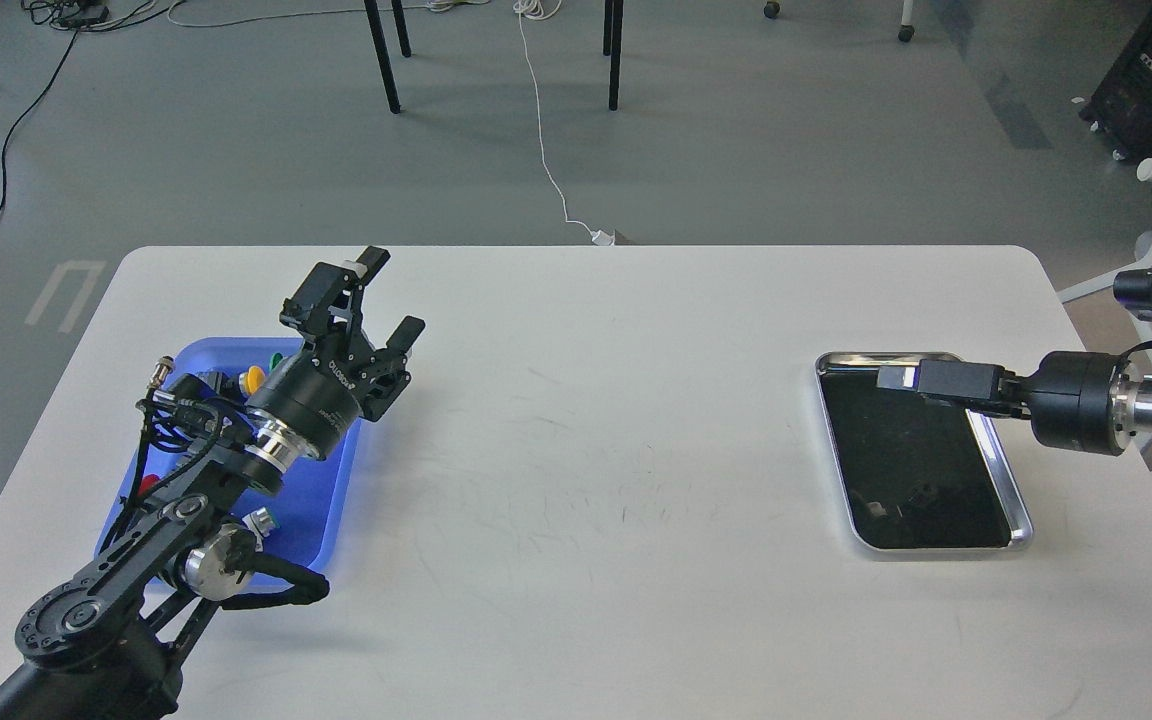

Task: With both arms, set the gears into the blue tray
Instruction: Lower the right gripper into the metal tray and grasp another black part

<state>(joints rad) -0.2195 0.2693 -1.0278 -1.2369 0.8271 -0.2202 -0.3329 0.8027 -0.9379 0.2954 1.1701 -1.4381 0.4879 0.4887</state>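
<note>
Blue tray (321,500) sat at left edge of white table (576,420): bright blue plastic, low rim, rounded corners, largely hidden under left arm. Coloured push-button switches (254,378) lay inside it; gears could not be made out. Left gripper (388,297) hung above tray's far corner, fingers spread, empty. Right gripper (894,377) reached over metal tray (1021,525) at right; finger state could not be told.

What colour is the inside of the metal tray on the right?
Black, with a silver rim; the metal tray shows best in the head view.
</note>
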